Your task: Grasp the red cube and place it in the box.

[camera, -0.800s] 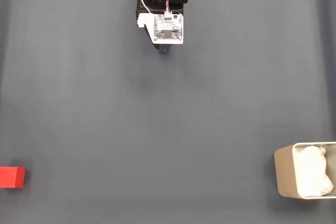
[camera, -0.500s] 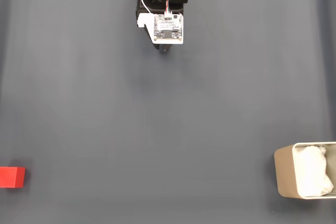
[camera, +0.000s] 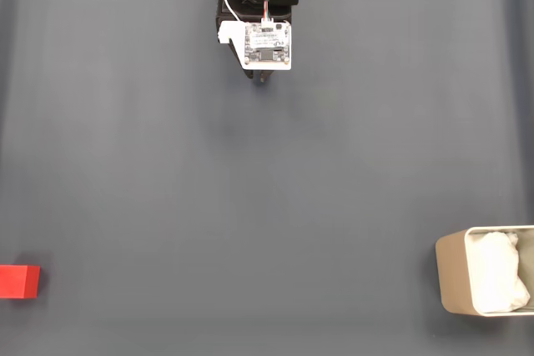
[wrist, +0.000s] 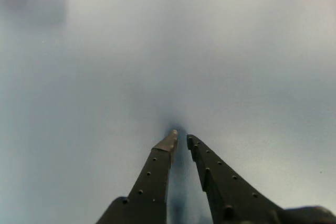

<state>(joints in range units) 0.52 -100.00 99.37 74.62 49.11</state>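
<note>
Nothing has moved since earlier: hand [wrist: 181,137] rests nearly closed and empty, tips seemingly just above the bench [camera: 250,189], parked as if awaiting its reach, cube [camera: 19,281] and box [camera: 451,283] well apart on opposite sides.

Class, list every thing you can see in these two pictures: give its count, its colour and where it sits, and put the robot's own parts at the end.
red cube: one, bright red, at the far left edge of the fixed view, low down, on the mat.
box: one, beige, at the lower right edge of the fixed view, cut off by the frame.
wadding: one lump, white, inside the box.
mat: one, dark grey, covering the table in the fixed view.
arm: one, black with a white circuit board and red and white wires, top centre of the fixed view.
gripper: one, black, two fingers nearly together, holding nothing, rising from the bottom edge of the wrist view.
</note>
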